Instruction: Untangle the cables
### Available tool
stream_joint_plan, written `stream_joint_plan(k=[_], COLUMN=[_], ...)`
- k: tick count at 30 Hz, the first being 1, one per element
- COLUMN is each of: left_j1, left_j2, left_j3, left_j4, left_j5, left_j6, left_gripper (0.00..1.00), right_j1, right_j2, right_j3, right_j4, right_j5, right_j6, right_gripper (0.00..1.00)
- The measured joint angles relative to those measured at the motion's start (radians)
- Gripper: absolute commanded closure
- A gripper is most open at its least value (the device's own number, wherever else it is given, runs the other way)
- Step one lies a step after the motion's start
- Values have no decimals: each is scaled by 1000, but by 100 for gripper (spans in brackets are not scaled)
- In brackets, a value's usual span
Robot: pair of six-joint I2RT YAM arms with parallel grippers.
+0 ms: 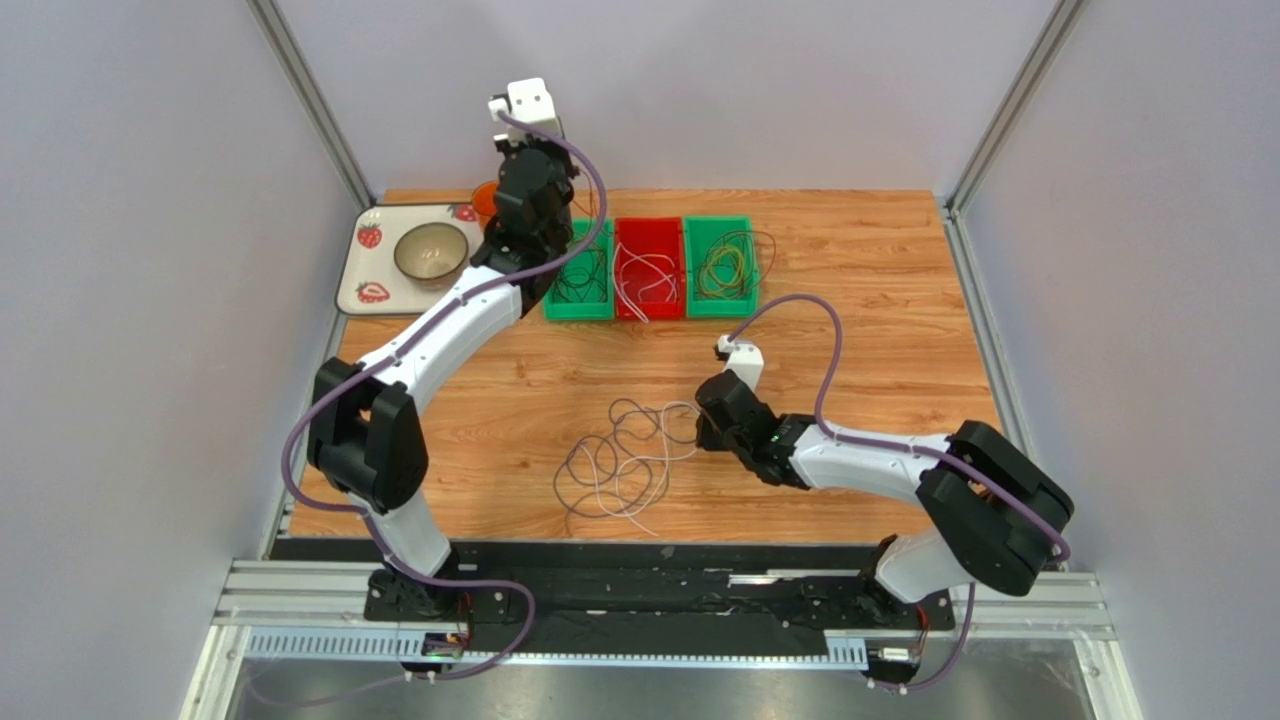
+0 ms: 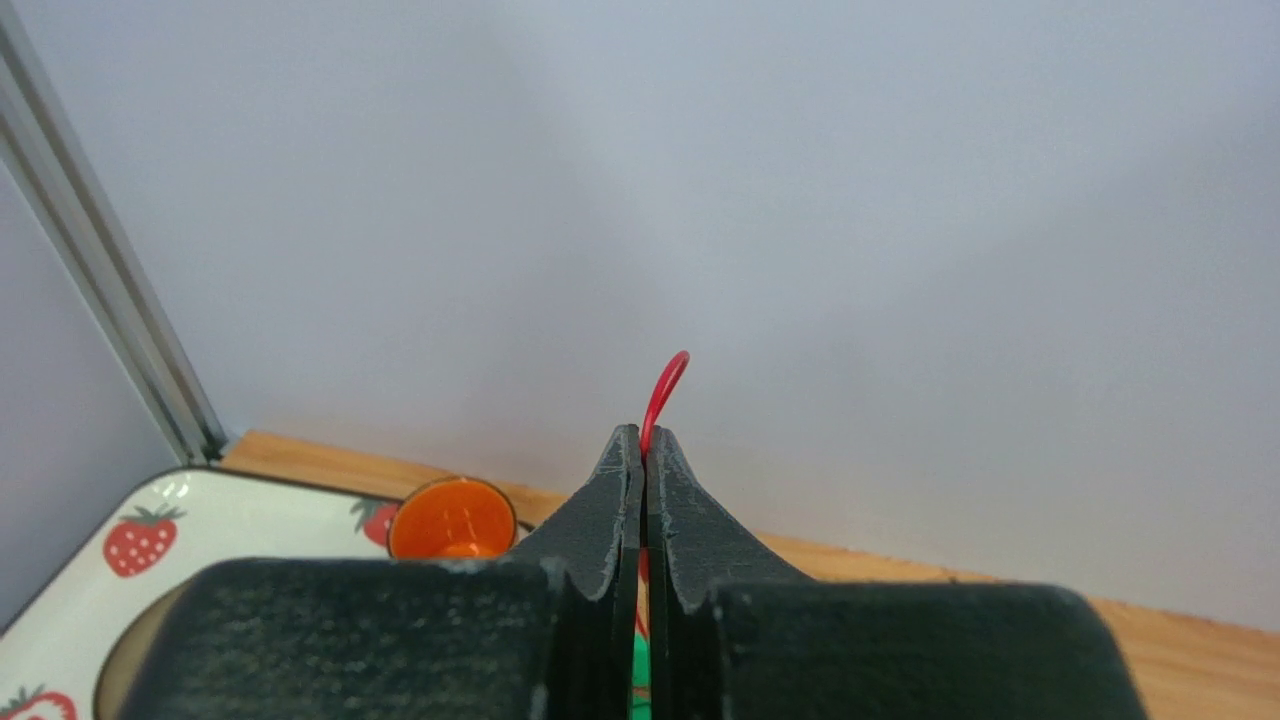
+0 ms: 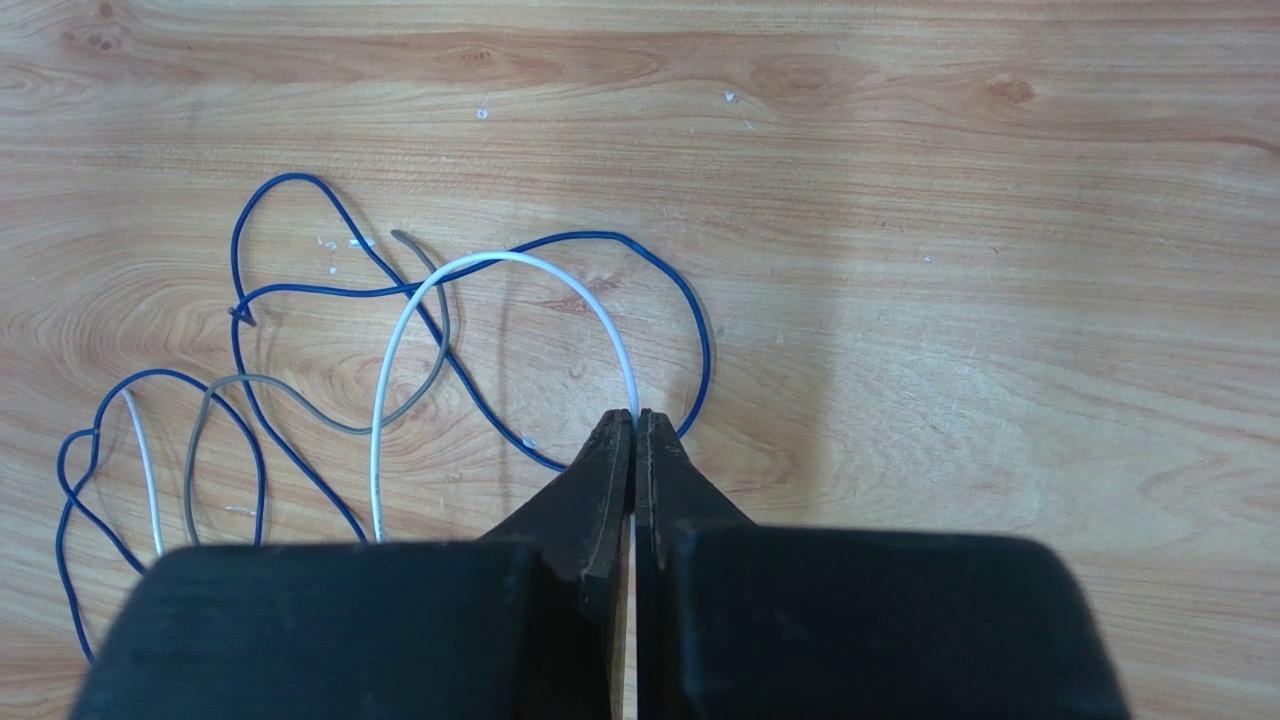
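Left gripper (image 2: 643,435), raised beside the 3 bins (image 1: 649,222), clamps a red cable (image 2: 666,387). Right gripper (image 3: 634,420) clamps a white cable (image 3: 451,273) in the mid-table tangle (image 1: 624,458). Step: extraction. Next move likely requires a slow lift clear of blue loops (image 3: 684,300).

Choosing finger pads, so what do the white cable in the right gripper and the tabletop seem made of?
The white cable: likely plastic-insulated wire, smooth with slight sheen; it holds a springy arch, core unseen. The tabletop: wood or wood-look laminate, satin finish; grain lines and knots show.
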Motion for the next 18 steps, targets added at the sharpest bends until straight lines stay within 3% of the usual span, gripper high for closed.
stream_joint_plan(k=[10,18], left_j1=[-22,-21], left_j2=[-47,54], left_j3=[55,42], left_j4=[-29,-7], left_j5=[-73,-130], left_j6=[68,114], left_gripper=[100,100], right_j1=[2,2], right_j2=[0,0], right_j3=[0,0], right_j4=[0,0], right_j5=[6,6], right_j6=[0,0], right_gripper=[100,100])
